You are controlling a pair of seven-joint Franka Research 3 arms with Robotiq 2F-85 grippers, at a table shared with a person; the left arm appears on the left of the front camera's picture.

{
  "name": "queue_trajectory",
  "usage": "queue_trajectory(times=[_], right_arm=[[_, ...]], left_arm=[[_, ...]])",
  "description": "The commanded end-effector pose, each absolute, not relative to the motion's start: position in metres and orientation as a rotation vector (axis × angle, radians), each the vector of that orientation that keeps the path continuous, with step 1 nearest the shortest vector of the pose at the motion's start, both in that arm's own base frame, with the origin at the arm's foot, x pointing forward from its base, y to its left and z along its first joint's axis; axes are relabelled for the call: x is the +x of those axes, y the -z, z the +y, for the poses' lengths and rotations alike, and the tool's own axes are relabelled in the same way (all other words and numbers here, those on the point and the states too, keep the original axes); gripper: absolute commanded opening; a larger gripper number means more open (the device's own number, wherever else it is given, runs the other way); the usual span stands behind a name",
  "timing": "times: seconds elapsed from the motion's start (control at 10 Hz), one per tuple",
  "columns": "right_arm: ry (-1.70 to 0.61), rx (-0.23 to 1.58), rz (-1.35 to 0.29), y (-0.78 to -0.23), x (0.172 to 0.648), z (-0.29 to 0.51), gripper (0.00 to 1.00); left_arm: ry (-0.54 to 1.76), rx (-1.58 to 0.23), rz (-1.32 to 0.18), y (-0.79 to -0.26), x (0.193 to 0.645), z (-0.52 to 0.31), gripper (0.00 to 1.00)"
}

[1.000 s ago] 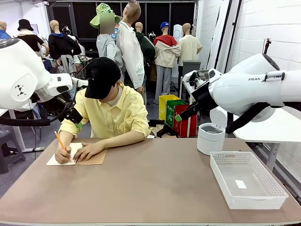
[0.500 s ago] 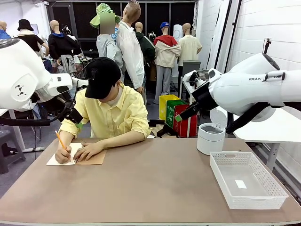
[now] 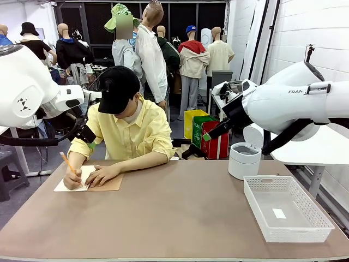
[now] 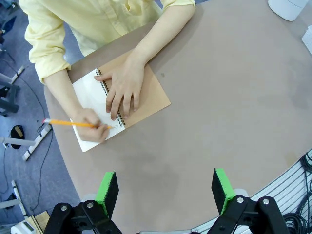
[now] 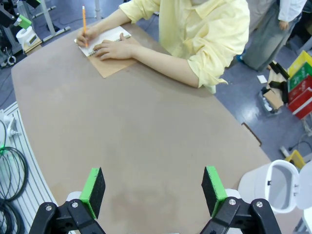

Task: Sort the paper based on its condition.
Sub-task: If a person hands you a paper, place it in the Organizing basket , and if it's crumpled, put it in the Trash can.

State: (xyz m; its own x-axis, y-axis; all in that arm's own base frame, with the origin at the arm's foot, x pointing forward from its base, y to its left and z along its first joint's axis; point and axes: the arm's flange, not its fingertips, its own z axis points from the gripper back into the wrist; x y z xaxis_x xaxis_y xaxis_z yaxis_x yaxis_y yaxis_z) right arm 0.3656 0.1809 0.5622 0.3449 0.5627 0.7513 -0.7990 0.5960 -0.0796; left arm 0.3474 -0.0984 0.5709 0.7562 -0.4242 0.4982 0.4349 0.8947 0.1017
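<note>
Left wrist view had the left gripper (image 4: 165, 189) spread wide with nothing between its green pads, hanging over bare table (image 4: 229, 107) just on the robot's side of the notebook (image 4: 148, 95). The right gripper (image 5: 153, 189) was likewise wide open and empty, well apart from the notebook. The paper (image 4: 87, 92) was the white page lying open in that notebook, held flat by the person's hand (image 4: 122, 87) while the other hand (image 4: 92, 130) worked a pencil (image 4: 73, 123) on it. A white basket (image 3: 294, 233) and a bin (image 3: 242, 161) stood well apart from the notebook. As I judged it, reaching in while both hands covered the page could strike the person. A thin flat sheet also gives little to pinch, so a clumsy grab might crease it and spoil its condition.
</note>
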Motion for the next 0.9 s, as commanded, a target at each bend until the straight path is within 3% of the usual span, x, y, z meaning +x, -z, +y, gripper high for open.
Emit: queue_trajectory(times=[0.0, 0.8], right_arm=[[-0.905, 0.334, -0.822, -0.5601, 0.3641, 0.1799, 1.0], [-0.905, 0.334, -0.822, -0.5601, 0.3641, 0.1799, 1.0]], left_arm=[[0.47, -0.015, -0.541, -0.5719, 0.3469, -0.0973, 1.0], [0.47, -0.015, -0.541, -0.5719, 0.3469, -0.0973, 1.0]])
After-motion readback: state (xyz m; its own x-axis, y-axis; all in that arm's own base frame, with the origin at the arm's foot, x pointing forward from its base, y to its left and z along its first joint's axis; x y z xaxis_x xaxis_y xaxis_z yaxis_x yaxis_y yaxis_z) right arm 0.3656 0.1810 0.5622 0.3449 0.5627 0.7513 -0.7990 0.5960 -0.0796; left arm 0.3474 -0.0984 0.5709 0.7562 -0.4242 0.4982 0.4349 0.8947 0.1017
